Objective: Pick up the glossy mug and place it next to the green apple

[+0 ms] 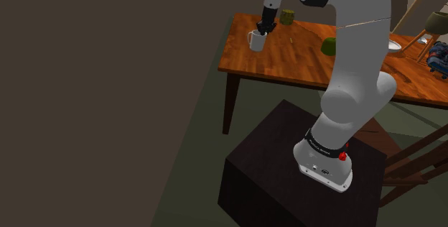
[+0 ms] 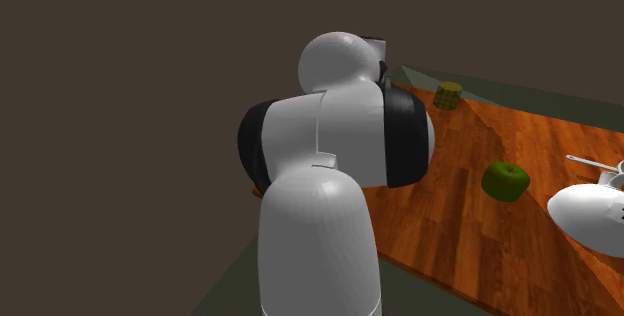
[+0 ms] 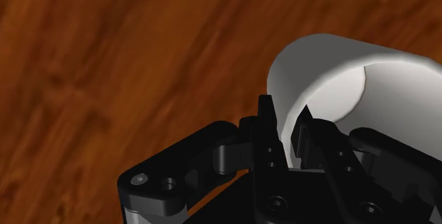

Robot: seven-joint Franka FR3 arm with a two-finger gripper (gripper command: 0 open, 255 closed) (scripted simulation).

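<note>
Hand (image 3: 287, 120) closed on the wall of the white mug (image 3: 333, 74), one finger inside the rim and one outside, near the left end of the table. Risk: this thin, off-centre grip may let the mug tilt or slip. To the right lies the green apple (image 1: 329, 45), which a low carry could knock.

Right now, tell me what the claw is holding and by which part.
The claw is shut on the white mug, pinching its wall at the rim, with one finger inside the cup and the other outside.
</note>
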